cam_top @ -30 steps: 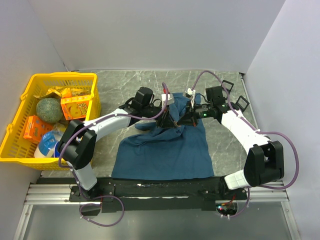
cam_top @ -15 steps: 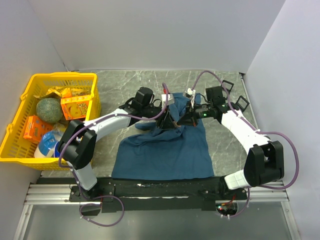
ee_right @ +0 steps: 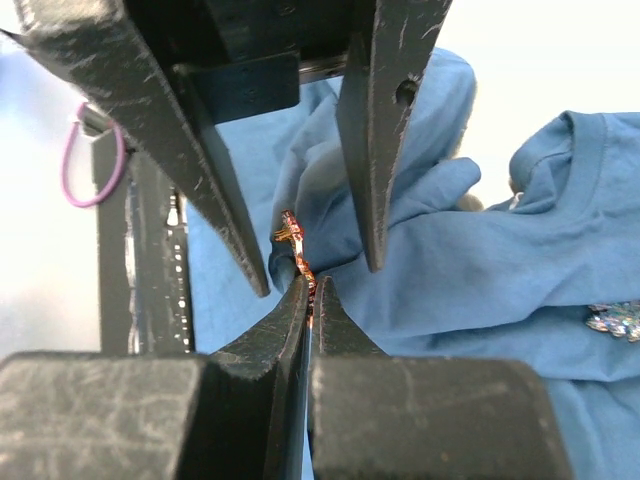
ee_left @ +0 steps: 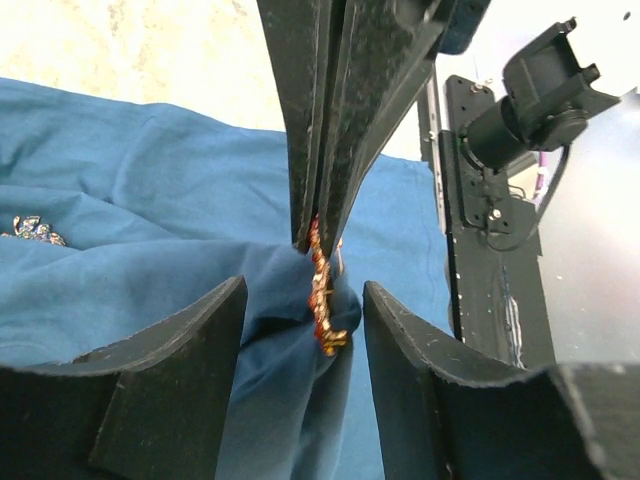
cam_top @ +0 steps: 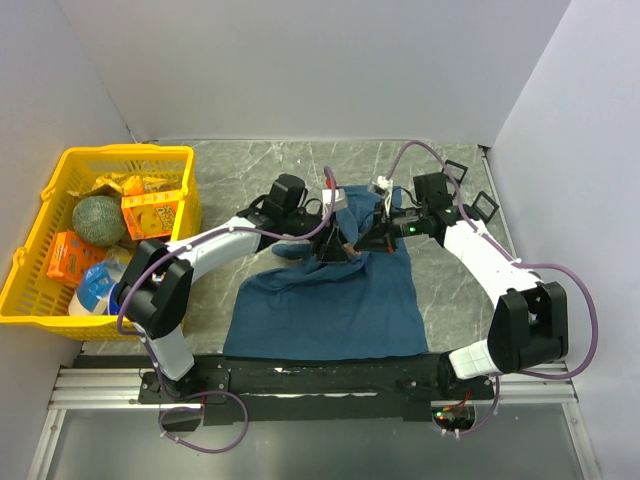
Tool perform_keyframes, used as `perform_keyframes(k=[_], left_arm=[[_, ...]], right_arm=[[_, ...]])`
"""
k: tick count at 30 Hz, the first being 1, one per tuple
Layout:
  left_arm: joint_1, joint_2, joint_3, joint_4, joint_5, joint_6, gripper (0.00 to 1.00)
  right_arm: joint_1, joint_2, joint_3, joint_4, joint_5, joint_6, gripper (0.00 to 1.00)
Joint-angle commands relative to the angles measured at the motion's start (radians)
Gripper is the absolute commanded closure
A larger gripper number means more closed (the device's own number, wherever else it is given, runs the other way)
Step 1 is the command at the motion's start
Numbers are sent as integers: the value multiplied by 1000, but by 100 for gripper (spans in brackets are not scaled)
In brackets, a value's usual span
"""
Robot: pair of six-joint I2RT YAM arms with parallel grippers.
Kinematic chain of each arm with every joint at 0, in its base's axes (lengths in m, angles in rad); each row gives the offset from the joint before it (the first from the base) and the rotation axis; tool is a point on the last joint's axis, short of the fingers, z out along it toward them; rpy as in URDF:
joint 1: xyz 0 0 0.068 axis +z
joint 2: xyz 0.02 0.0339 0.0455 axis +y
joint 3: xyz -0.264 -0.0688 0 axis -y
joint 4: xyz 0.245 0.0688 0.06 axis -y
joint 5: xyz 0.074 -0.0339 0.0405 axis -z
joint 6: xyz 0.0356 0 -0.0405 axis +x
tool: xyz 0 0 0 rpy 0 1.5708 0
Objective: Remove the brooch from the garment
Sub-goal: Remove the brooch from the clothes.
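right tool [ee_right: 308, 283] is pinched tight on the brooch [ee_right: 292, 238], and a fold of the garment [cam_top: 330, 300] looks caught up with it. left tool [ee_left: 302, 300] is apart, its fingers straddling the same raised peak of cloth and gripping nothing. The brooch sits at that peak, in the part of the garment away from the arm bases. The rest of the cloth lies spread on the bench [cam_top: 230, 170].

My read: the step is separation. The brooch is held, but the cloth has no anchor.

How to do it well:
- left closes on cloth only, just under the brooch and clear of the right fingers
- right then draws along the pin's line, not straight up, or the cloth tents and follows
- neither wrist view shows the pin or clasp, so I can't tell if it's unlatched; go slow and watch for the cloth going slack
- soft knit will stretch and may snag, so no jerks

There's also a second sparkly piece [ee_left: 30, 230] on the garment, well apart from the grip. Leave it alone.
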Motion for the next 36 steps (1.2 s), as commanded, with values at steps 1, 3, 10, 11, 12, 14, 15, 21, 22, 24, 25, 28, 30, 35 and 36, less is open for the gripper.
perform_keyframes(k=[1,3,10,11,12,14,15,21,22,24,25,28,30,35,36], left_arm=[[20,-36,13,12,92,19,43],[26,-44,8,12,109,22,43],[31,-50,5,12,141,30,43],[31,-50,5,12,142,33,43],[31,-50,4,12,142,33,43],[31,-49,4,12,142,34,43],[31,-47,4,12,144,34,43],[31,-39,-1,27,126,10,43],[31,-35,-4,33,120,-6,44],[31,-30,-6,51,106,-26,44],[31,-27,-9,58,101,-32,44],[31,-24,-9,70,95,-35,44],[31,-22,-7,71,92,-68,44],[31,-10,-3,73,32,-79,46],[29,-7,-3,73,26,-85,47]], right_arm=[[-28,1,34,-10,-111,41,100],[-40,35,46,-13,-143,90,100],[-59,142,95,-53,-266,158,100],[-57,148,97,-53,-276,165,100],[-57,156,98,-56,-281,169,100],[-59,159,101,-60,-286,167,100],[-60,159,101,-60,-286,167,100],[-59,150,98,-63,-261,161,100],[-59,147,97,-59,-250,159,100],[-60,136,92,-48,-209,155,100],[-59,130,83,-39,-194,155,100],[-56,102,62,-7,-132,152,100],[-56,78,51,19,-108,153,100],[-53,30,20,61,-49,155,100],[-50,27,14,65,-43,155,100]])
